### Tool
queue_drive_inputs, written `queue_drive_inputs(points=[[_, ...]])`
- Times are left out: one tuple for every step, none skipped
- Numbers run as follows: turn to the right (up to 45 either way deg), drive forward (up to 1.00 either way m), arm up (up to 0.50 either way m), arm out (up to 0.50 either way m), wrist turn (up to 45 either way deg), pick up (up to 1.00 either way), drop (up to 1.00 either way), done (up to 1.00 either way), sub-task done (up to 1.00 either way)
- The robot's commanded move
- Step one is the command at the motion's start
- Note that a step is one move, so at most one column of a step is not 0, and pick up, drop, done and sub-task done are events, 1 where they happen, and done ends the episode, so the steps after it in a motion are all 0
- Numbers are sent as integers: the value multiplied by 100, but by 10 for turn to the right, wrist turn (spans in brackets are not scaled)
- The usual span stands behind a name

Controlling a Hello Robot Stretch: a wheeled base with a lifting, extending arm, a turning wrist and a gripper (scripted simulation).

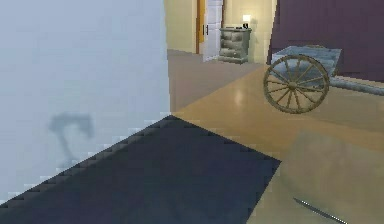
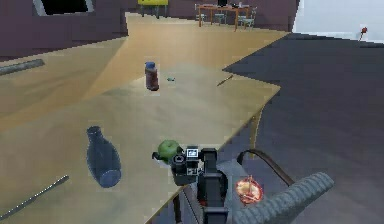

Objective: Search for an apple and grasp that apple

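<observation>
In the arm side view my gripper [image 2: 178, 163] sits low over the near edge of a light wooden table [image 2: 120, 110], at the end of the dark arm [image 2: 210, 195]. A small rounded green thing [image 2: 166, 150] lies on the tabletop right at the gripper's far end, so I cannot tell whether the gripper holds anything. Whether it is an apple cannot be made out from its shape. A small reddish round thing [image 2: 248, 189] shows to the right of the arm, below the table's edge.
A dark blue bottle [image 2: 100, 158], a reddish jar [image 2: 151, 76] and a thin dark stick [image 2: 225, 79] are also on the table. A dark rug [image 2: 330, 90] lies beyond. In the forward view: white wall [image 1: 80, 80], dark rug [image 1: 170, 170], a cart with a spoked wheel [image 1: 297, 83], a small dresser [image 1: 235, 45].
</observation>
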Motion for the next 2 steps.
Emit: queue_drive_inputs(points=[[0,0,10,0,0,0,0,0,0],[0,0,0,0,0,0,0,100,0]])
